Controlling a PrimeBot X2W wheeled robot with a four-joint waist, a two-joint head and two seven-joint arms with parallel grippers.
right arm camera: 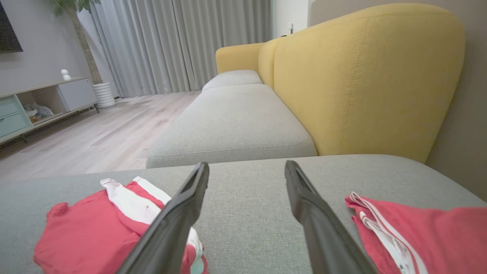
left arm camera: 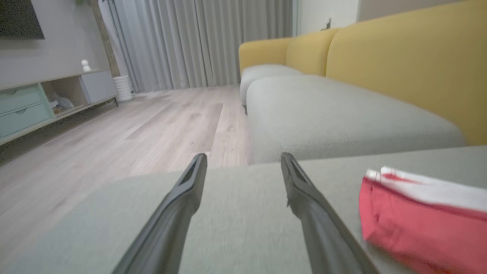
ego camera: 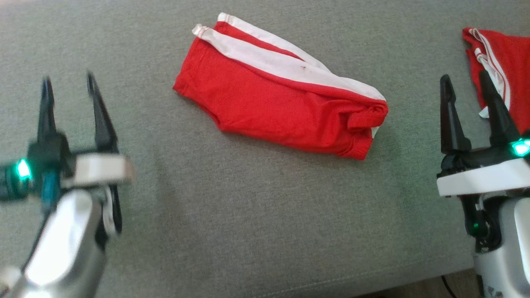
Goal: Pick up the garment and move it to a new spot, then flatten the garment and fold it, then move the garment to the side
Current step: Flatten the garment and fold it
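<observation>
On the grey sofa cushion (ego camera: pixel 248 231), near the middle of the head view, the folded red garment (ego camera: pixel 265 103) with broad white side stripes is seen lying flat, slanted from upper left to lower right; it is touched by neither gripper; the left gripper (ego camera: pixel 68 78) is held well to the garment's left, over the cushion, its two dark fingers spread wide apart with nothing between them; the right gripper (ego camera: pixel 463 76) is held to the garment's right, its fingers likewise parted and empty; behind those fingers a second red garment (ego camera: pixel 507 58) with thin white stripes is seen at the right edge, apart from the folded one; in the right wrist view the folded garment is shown at lower left, partly hidden by one finger, and the second at lower right; a yellow backrest (right arm camera: pixel 361 76) and a pale wood floor (left arm camera: pixel 133 129) are seen beyond.
</observation>
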